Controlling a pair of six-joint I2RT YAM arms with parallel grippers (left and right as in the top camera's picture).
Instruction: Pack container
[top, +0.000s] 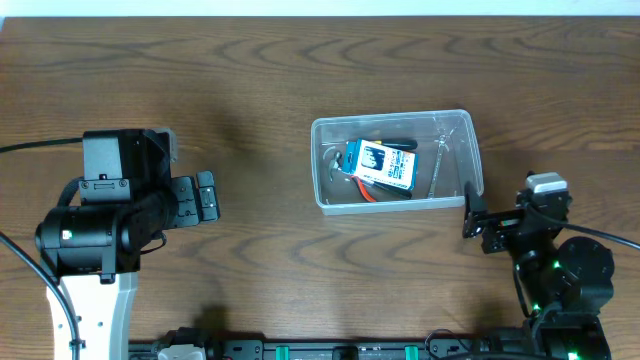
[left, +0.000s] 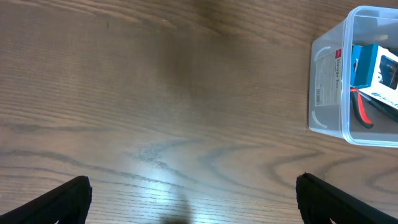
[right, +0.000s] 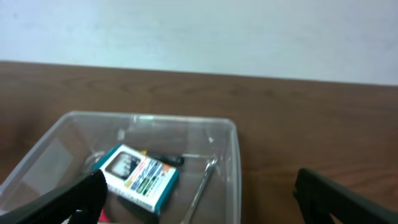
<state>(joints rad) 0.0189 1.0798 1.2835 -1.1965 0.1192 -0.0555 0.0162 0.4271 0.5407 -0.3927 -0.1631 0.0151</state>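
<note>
L arm sits at the near-left of the table, its wrist turned to the right. L gripper is spread wide w/ nothing between the fingers. In the L wrist cam only two black tips show at the bottom corners, w/ bare wood grain between them. It's well apart from the container.

Container is right of center on the table, upright, long side running L-R. It's a clear rectangular tub w/ rounded corners and a rim, no lid on it. From the L wrist cam I see its short end wall at the frame's right edge, w/ a white label on it.

Inside the tub, L to R:
- A red-handled tool lies by the near wall, partly under the box; can't tell what type.
- A blue box w/ a white printed face lies flat and a bit skewed, on top of the other stuff.
- A black handle pokes out from behind the box.
- A thin metal tool lies in the right end, near that short wall; too small to ID.

R gripper is just off the tub's near-right corner; can't tell if it touches. Its pincer is wide, clamped on nothing. R wrist cam looks into the tub w/ the blue box and metal tool visible. R arm is at the near-right.
</note>
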